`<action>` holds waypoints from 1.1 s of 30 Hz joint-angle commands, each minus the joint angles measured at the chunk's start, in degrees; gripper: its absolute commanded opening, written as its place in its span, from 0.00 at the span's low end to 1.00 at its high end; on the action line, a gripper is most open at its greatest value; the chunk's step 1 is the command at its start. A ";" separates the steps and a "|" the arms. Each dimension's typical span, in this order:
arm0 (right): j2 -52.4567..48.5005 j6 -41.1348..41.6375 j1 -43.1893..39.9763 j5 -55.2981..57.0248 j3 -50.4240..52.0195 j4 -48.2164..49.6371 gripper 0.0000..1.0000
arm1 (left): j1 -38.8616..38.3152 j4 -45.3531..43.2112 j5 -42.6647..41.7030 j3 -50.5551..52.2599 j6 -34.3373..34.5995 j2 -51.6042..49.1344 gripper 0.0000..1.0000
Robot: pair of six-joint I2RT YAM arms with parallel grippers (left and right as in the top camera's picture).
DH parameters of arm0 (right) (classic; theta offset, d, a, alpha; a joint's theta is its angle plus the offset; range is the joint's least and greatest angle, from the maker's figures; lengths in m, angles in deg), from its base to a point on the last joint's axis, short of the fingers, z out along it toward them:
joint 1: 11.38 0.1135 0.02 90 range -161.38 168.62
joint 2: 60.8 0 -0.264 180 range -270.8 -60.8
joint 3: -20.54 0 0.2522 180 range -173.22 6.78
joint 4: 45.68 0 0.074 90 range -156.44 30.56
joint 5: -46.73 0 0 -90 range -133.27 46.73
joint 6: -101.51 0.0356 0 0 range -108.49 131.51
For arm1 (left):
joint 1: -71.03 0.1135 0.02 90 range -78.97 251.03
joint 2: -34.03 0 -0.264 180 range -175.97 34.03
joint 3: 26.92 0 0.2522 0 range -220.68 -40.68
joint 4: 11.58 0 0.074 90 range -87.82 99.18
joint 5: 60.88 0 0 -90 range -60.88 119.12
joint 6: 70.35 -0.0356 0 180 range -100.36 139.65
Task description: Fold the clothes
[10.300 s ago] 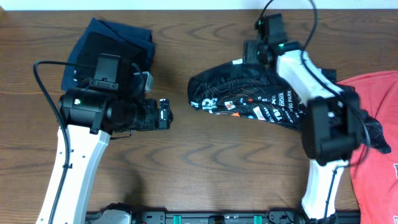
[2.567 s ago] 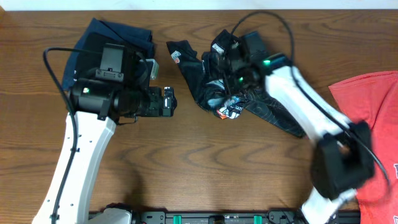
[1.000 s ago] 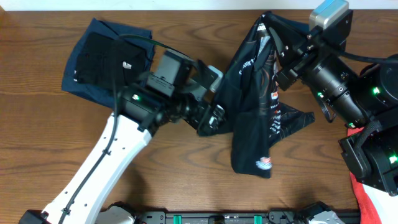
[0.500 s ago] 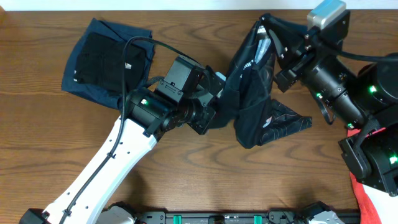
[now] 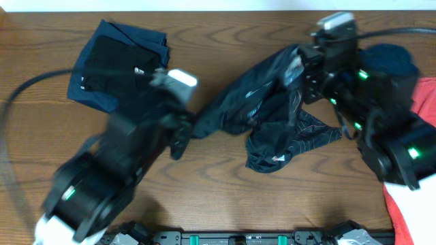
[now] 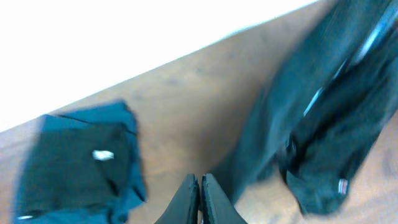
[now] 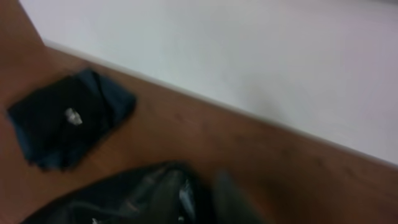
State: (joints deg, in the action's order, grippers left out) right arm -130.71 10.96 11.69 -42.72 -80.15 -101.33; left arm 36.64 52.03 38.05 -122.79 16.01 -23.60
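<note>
The black jersey (image 5: pixel 272 116) is held up over the tabletop (image 5: pixel 225 197) between both arms, and since the left jaws are pressed together, maybe on its corner, and the right jaws are too blurred to be told, it could be let slip and left crumpled.

Left arm (image 5: pixel 102 184) is swinging back toward the near-left of the table (image 5: pixel 225 190), blurred by motion. The left gripper (image 6: pixel 199 178), open a second ago, is now fully closed beside the jersey (image 5: pixel 272 116). The jersey, bunched and hanging between the arms before, is stretching out leftward and sinking lower over the wood. Right arm (image 5: pixel 381 116) is shifting slightly left.
</note>
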 commanded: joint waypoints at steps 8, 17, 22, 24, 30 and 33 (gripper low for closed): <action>-14.08 5.51 -0.76 3.85 -0.37 -12.57 0.55 | -0.09 3.87 5.03 -1.05 4.00 2.47 0.13; -26.64 13.81 -9.53 -2.56 -0.22 -27.41 0.51 | -0.09 9.68 -2.21 -0.90 4.66 -10.62 0.51; -28.48 13.81 -10.51 -4.52 3.76 -30.10 0.64 | -0.07 9.66 -2.97 -0.85 5.01 -20.59 0.57; -28.46 13.81 -10.43 -5.64 6.29 -29.20 0.66 | -0.07 9.62 -2.95 -0.85 5.01 -24.50 0.58; -28.46 12.52 -10.36 -14.10 17.35 -18.62 0.67 | 0.35 7.89 -6.75 -0.85 5.03 -35.69 0.58; -28.46 13.09 -10.36 -17.44 23.47 -9.86 0.66 | 1.68 6.67 -8.81 -0.83 5.03 -39.85 0.58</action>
State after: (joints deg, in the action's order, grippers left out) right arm -159.06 23.90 1.22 -54.39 -60.53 -114.43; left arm 37.01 58.98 32.41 -123.46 20.57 -60.95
